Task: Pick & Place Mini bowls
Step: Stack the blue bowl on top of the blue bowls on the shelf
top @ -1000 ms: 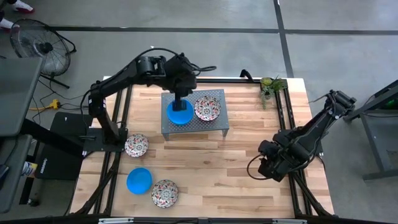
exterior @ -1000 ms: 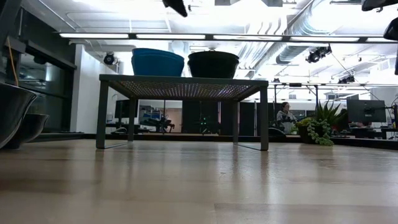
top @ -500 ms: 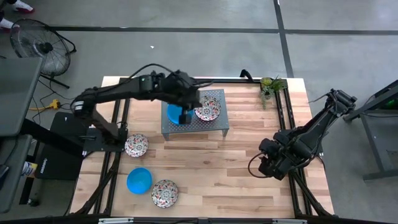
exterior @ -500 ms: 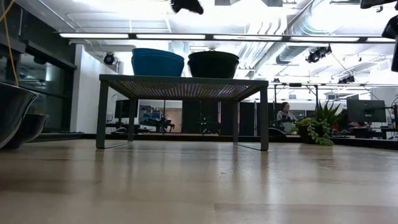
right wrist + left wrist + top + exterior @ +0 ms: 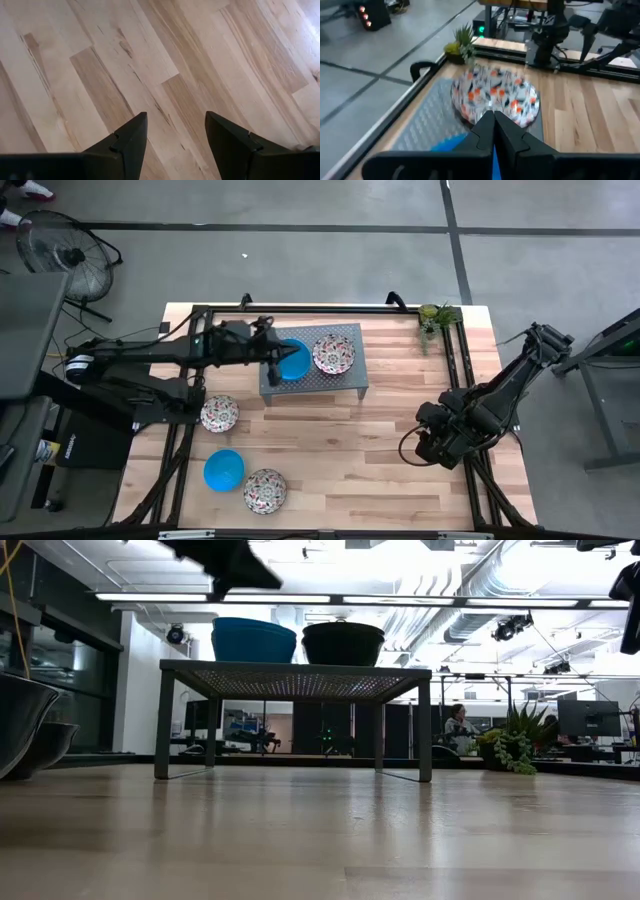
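Left gripper (image 5: 272, 366), closed and empty, beside two blue bowls (image 5: 291, 360) and three floral bowls (image 5: 333, 354).

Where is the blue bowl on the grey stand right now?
In the high view, the blue bowl sits on the grey stand's left half, beside a floral bowl, with the shut left gripper at its left edge.
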